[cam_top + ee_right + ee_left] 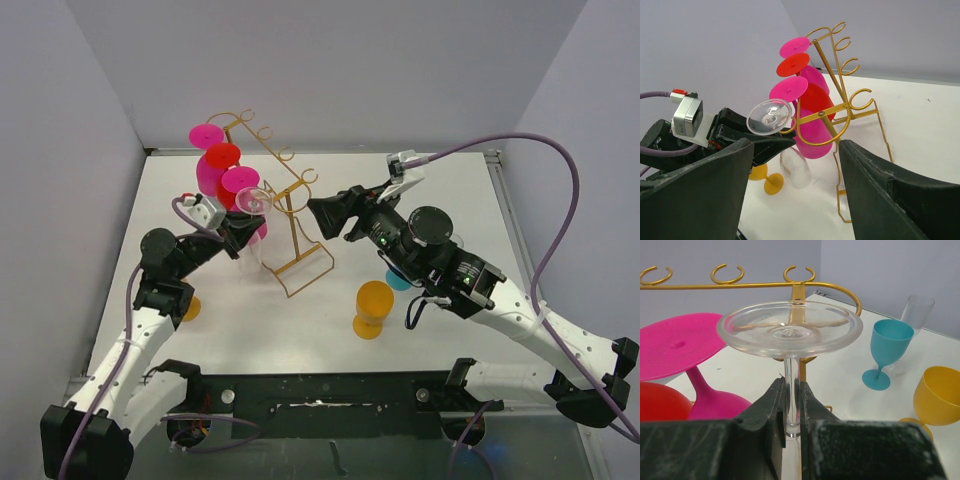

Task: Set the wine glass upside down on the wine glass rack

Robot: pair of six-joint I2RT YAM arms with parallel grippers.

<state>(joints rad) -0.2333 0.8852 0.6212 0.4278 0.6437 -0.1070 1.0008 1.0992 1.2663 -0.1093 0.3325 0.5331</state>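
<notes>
My left gripper [245, 226] is shut on the stem of a clear wine glass [790, 329] and holds it upside down, foot up, beside the gold wire rack [293, 228]. In the right wrist view the clear foot [770, 116] sits right at the rack's near curled hook [792, 127], with the bowl [796, 167] hanging below. I cannot tell if the stem is inside the hook. Two pink glasses [207, 135] and a red glass [222, 155] hang upside down on the rack [832, 107]. My right gripper [320, 212] is open and empty, facing the rack from the right.
A yellow glass [373, 306] and a teal glass [398, 281] stand upright right of the rack's base. A clear glass [916, 307] stands behind the teal one [890, 340]. Another yellow glass [190, 307] sits by my left arm. Walls close the table at the back and sides.
</notes>
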